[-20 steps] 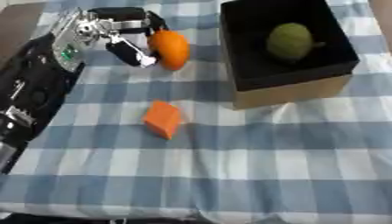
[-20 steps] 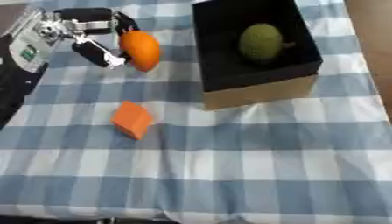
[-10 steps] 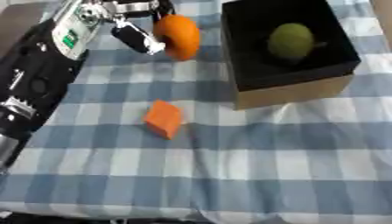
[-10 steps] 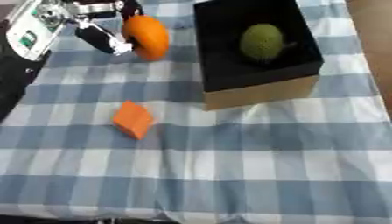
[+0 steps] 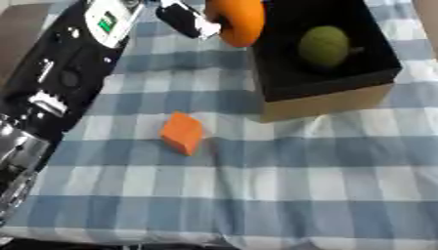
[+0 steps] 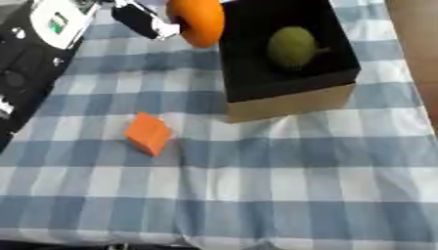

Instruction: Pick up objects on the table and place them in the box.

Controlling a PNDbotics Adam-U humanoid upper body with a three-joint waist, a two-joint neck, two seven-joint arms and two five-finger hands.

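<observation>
My left robot hand [image 5: 184, 19] pinches the orange fruit [image 5: 237, 19], raised just short of the near wall of the box [image 5: 321, 100]. I should carry it clear over the rim, beside the green fruit [image 5: 325, 46], then spread my fingers. The orange block [image 5: 181, 133] lies on the counter [image 5: 282, 190] below.

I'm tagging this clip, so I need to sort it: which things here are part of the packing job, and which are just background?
Part of the job:
- orange, held by the left hand
- orange block on the cloth
- black box
- green fruit, already inside the box

Background:
- checked tablecloth
</observation>
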